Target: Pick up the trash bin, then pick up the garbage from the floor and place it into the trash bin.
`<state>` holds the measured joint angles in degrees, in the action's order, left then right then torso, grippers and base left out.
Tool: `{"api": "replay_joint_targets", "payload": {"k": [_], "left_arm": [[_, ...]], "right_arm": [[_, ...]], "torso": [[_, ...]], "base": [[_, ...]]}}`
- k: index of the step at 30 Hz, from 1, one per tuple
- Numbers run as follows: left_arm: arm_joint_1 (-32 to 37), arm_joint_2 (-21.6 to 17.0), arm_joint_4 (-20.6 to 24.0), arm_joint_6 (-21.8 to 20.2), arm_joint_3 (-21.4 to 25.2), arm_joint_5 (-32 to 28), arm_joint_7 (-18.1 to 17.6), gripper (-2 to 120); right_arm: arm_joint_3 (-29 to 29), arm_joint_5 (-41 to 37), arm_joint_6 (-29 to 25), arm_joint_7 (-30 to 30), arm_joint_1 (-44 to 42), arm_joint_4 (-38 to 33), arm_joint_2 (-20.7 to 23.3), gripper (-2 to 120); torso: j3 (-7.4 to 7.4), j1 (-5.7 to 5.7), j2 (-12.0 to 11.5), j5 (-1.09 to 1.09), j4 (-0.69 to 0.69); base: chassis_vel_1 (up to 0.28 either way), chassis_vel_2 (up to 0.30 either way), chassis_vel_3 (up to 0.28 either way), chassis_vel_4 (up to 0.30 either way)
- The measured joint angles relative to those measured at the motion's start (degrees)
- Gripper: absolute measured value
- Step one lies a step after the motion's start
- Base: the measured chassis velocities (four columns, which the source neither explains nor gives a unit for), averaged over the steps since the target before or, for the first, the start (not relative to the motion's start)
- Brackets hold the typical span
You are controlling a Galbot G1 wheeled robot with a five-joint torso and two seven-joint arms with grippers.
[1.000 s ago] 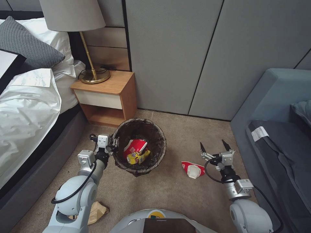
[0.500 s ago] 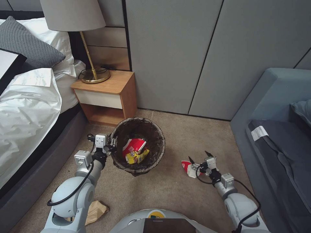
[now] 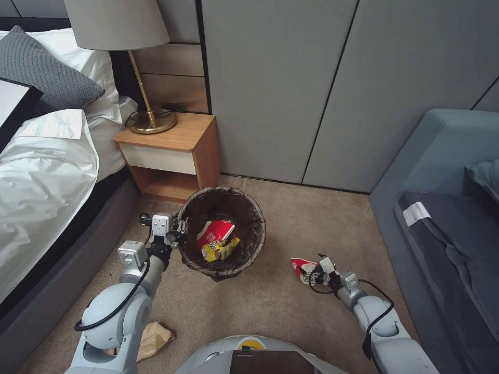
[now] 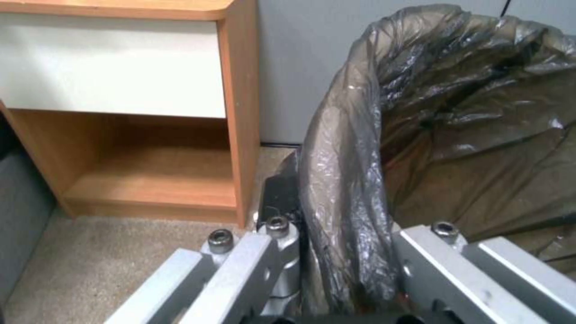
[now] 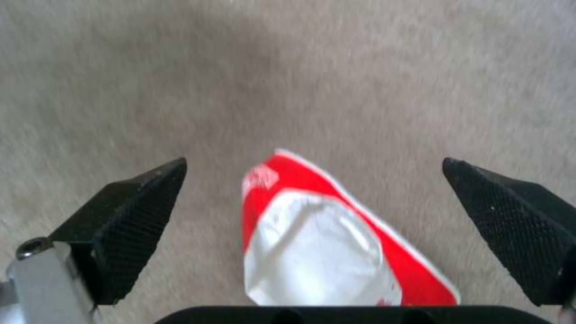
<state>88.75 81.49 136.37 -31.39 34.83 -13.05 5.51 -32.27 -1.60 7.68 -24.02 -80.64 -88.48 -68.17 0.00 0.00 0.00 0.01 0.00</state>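
One crushed cup lies on the carpet between the right gripper's open jaws, so close squarely across it, while the left gripper clamps the bin's rim.

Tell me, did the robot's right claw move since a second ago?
Yes. The right gripper dropped toward the flattened red-and-white paper cup on the carpet, fingers open astride it.

red-and-white cup, tan carpet
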Motion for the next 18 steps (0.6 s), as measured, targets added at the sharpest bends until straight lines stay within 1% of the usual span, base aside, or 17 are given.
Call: {"api": "replay_joint_targets", "payload": {"k": [2, 6, 18], "left_arm": [[-0.2, 0.0, 0.0, 0.0, 0.0, -0.1, 0.0, 7], [-0.2, 0.1, 0.0, -0.1, 0.0, -0.2, -0.1, 7], [0.0, 0.0, 0.0, 0.0, 0.0, -0.3, -0.1, 7]], "right_arm": [[0.6, 0.7, 0.1, 0.0, 0.9, 2.3, 0.2, 100], [0.8, 1.3, 0.1, 0.0, 1.6, 4.0, 0.0, 100], [1.5, 3.6, -0.2, 0.3, 4.6, 10.4, -2.3, 100]], "torso": [[0.0, 0.0, 0.0, 0.0, 0.0], [0.0, 0.0, 0.0, 0.0, 0.0], [0.0, 0.0, 0.0, -0.01, 0.01]], "base": [[0.0, 0.0, 0.0, 0.0], [0.0, 0.0, 0.0, 0.0], [0.0, 0.0, 0.0, 0.0]]}}
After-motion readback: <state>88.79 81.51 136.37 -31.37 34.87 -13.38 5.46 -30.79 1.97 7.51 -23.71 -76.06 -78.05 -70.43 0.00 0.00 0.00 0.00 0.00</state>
